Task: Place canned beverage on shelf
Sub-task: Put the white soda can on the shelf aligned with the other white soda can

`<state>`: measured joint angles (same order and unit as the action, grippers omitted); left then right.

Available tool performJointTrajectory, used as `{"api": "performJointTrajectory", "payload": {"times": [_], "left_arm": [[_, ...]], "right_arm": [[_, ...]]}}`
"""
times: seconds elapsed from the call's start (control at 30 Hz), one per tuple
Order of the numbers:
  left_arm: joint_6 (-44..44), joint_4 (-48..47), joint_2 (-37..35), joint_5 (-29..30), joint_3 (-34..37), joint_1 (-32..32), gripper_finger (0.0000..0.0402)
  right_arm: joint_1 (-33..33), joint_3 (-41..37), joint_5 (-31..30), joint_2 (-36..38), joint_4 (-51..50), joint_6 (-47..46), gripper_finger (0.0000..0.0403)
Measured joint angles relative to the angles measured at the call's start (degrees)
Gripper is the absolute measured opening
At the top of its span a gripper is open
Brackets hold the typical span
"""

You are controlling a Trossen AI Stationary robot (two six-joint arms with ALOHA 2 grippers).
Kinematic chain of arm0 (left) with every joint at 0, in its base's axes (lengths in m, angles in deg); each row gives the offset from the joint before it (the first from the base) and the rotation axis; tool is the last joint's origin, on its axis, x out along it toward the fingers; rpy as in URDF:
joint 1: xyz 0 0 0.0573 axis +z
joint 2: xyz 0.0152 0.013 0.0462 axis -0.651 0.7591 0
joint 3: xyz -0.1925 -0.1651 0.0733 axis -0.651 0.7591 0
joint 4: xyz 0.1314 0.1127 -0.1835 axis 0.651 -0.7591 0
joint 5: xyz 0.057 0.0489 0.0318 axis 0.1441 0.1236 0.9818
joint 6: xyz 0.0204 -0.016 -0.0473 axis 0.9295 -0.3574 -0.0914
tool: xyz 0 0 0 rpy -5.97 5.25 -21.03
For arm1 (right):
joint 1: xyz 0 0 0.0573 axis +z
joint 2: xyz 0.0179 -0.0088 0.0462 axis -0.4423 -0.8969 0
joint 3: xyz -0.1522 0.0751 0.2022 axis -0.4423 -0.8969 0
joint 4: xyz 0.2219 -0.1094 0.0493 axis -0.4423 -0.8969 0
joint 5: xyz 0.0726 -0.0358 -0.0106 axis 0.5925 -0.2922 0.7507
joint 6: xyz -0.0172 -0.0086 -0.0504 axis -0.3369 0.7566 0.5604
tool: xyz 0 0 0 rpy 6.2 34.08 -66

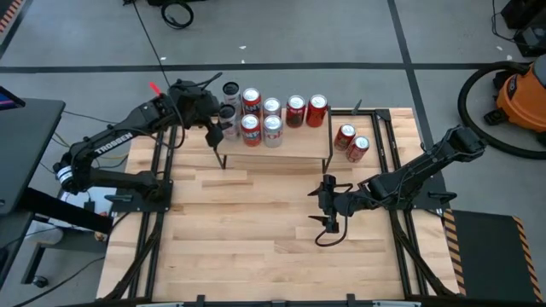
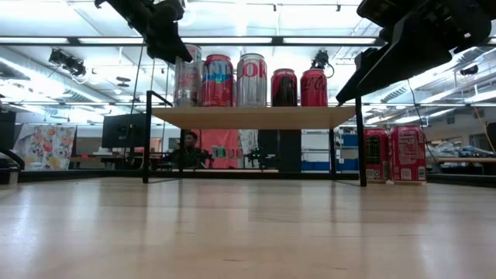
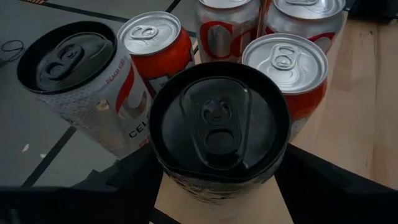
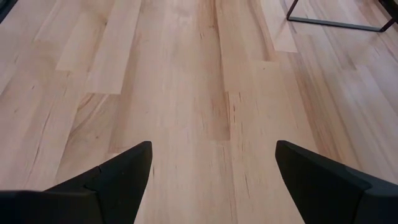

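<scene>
The shelf is a light-wood board on thin black legs at the table's far side; it also shows in the low view. Several cans stand on it, red and silver. My left gripper is at the shelf's left end, shut on a pale can with a black top, which stands beside another black-topped can. My right gripper is open and empty over the table's middle, in front of the shelf; its fingers stand wide apart in its wrist view. My left gripper holds the black-topped can by its side wall below the rim, one finger on either side. The fingers come slanting down from the table's left. The can stands upright, and in the low view its bottom is on the shelf board.
Two red cans stand on the table right of the shelf, also in the low view. Bare wood lies in front of the shelf. An orange vacuum stands on the floor at the far right.
</scene>
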<state>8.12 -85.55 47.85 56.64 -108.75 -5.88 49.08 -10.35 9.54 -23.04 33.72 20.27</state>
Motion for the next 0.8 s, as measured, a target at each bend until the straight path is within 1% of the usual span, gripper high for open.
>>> {"api": "performJointTrajectory", "payload": {"times": [0.23, 0.5, 0.8], "left_arm": [[0.2, -1.1, -0.3, -1.4, -0.1, 0.0, 0.0282], [-0.4, -3.4, -2.5, -3.1, 0.2, -0.1, 0.0282], [-1.9, -3.9, -2.8, -3.1, 0.3, -0.7, 0.0284]], "right_arm": [[0.0, 0.0, 0.0, 0.0, 0.0, 0.0, 0.0352], [0.0, 0.0, 0.0, 0.0, 0.2, 0.0, 0.0352], [0.0, 0.0, 0.0, 0.0, 0.6, 0.0, 0.0352]]}}
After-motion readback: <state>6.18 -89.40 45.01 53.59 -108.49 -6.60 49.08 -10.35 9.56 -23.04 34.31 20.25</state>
